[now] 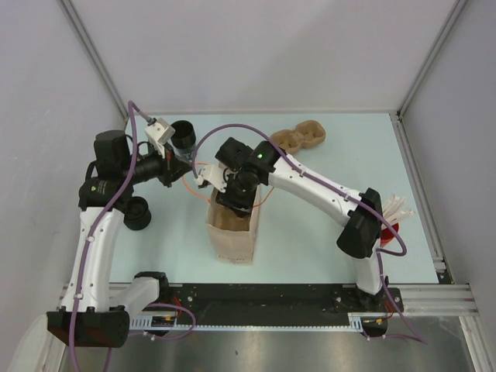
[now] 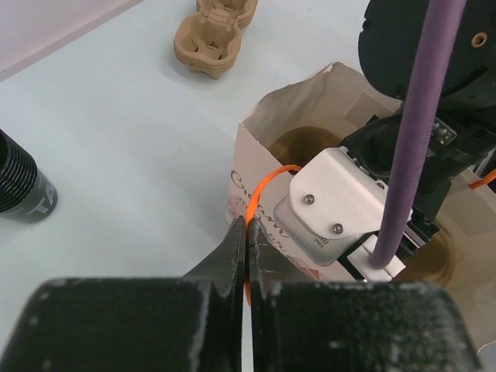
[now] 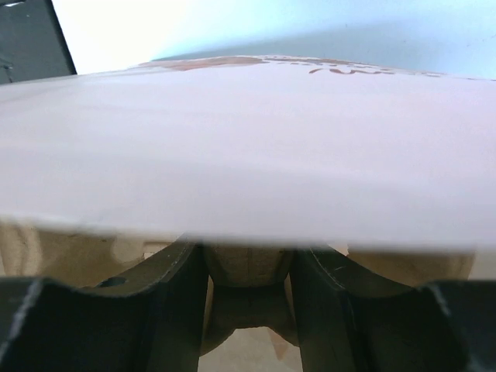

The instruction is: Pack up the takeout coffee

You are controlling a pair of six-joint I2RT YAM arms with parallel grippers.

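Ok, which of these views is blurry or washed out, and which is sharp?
Right wrist: the bag sits close to the lens, a pale washed-out blur; the carrier in the right gripper is soft too. Left wrist: left gripper blurred up close, the handle it pinches and the bag print sharp. Top: even light, faint shadows, glare on the metal sheet.

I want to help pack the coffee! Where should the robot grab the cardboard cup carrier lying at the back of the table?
At its narrow middle, coming straight down from above. The cup carrier lies flat, with two wide round ends and a pinched waist between them, which looks slim enough to pinch across.
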